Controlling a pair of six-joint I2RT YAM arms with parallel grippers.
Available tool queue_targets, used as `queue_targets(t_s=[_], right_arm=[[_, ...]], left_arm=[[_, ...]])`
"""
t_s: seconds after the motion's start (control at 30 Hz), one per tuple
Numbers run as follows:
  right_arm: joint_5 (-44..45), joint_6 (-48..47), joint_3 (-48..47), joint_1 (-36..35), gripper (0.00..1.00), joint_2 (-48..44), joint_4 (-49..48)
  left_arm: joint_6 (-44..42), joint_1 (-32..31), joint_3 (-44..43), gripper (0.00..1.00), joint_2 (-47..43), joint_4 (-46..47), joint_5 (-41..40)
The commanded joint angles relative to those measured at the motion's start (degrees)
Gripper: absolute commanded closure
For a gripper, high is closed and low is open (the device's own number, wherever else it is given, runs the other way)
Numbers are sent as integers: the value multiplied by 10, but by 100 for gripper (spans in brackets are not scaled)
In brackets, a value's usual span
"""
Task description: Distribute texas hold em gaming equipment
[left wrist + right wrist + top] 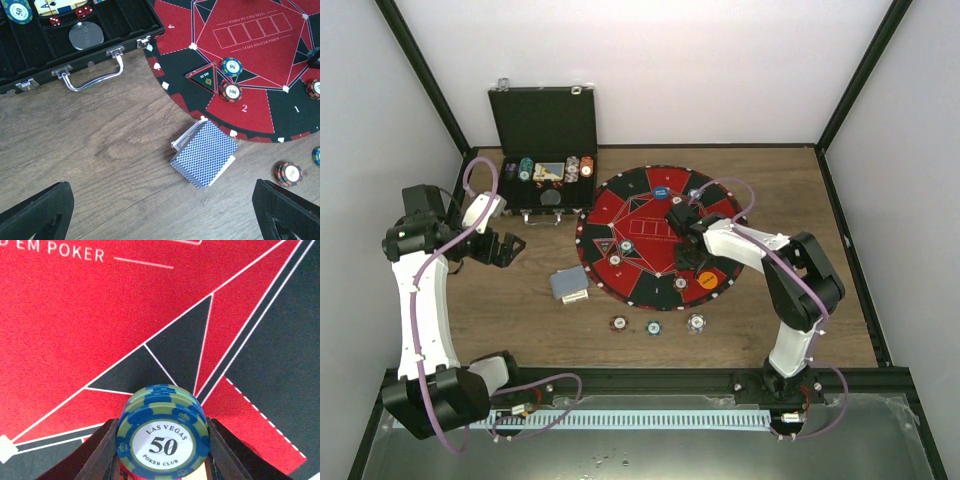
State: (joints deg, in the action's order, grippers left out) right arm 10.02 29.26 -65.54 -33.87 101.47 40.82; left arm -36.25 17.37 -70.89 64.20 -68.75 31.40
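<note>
My right gripper (687, 258) hangs over the round mat, shut on a small stack of teal 50 chips (162, 437); its fingers (102, 450) press both sides of the stack just above the mat. My left gripper (508, 247) is open and empty over bare table left of the mat; its fingers (35, 215) are wide apart. The blue-backed card deck (205, 152) lies beside the mat's edge (569, 284). A teal chip (231, 66) and a brown-red chip (232, 91) sit on the mat. Three chips (653, 327) lie in front of the mat. An orange button (707, 280) and a blue button (661, 192) sit on the mat.
The red-and-black mat (650, 215) fills the table's middle. The open black case (545, 125) stands at the back left, with chips and cards in its tray, its handle (92, 75) facing the table. Dark frame posts stand at both sides.
</note>
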Motion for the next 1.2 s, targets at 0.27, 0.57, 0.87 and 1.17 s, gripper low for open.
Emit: queue_targets(t_s=[0.27,0.57,0.87,1.17], right_arm=[[-8,8,47,5,67,8,-31],[-2,2,5,5,40,3,-5],[31,54,0,-45,35,-103,75],[11,210,118,-177,23,-212,135]], left_arm=[[-7,2,-9,0,2,-1,12],[-8,1,-12,0,3,-2,11],[-9,2,-17,0,4,-2,10],[-9,1,-21,0,9,-2,15]])
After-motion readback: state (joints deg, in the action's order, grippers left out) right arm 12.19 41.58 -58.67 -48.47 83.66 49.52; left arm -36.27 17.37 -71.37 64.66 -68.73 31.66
